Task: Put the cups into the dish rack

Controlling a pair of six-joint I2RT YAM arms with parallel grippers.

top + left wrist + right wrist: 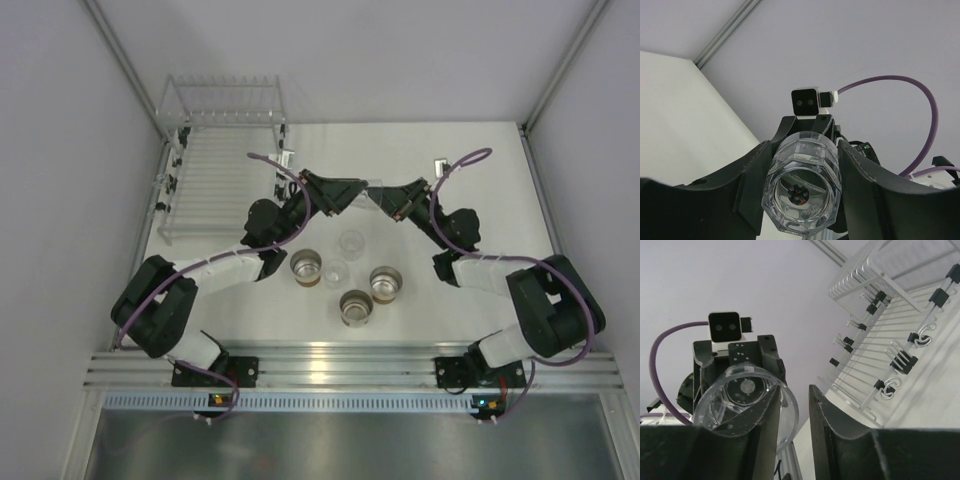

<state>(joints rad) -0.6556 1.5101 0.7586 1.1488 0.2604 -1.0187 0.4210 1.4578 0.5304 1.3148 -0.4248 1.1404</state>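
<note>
Above the table's middle, my left gripper (347, 190) and right gripper (386, 196) meet tip to tip with a clear cup (366, 186) between them. The left gripper (804, 165) is shut on this clear cup (802, 192), squeezing its sides, base toward the camera. My right gripper (792, 395) stands open: one finger (765, 425) sits inside the cup's (737, 400) mouth, the other outside, with a gap at the rim. Two more clear cups (351, 242) (336, 271) and three silver metal cups (306, 267) (386, 282) (355, 307) stand on the table. The dish rack (215, 170) lies far left.
White walls close in the table on the left, right and back. The rack (880, 340) carries black clips and thin tines. An aluminium rail (340, 360) runs along the near edge by both arm bases.
</note>
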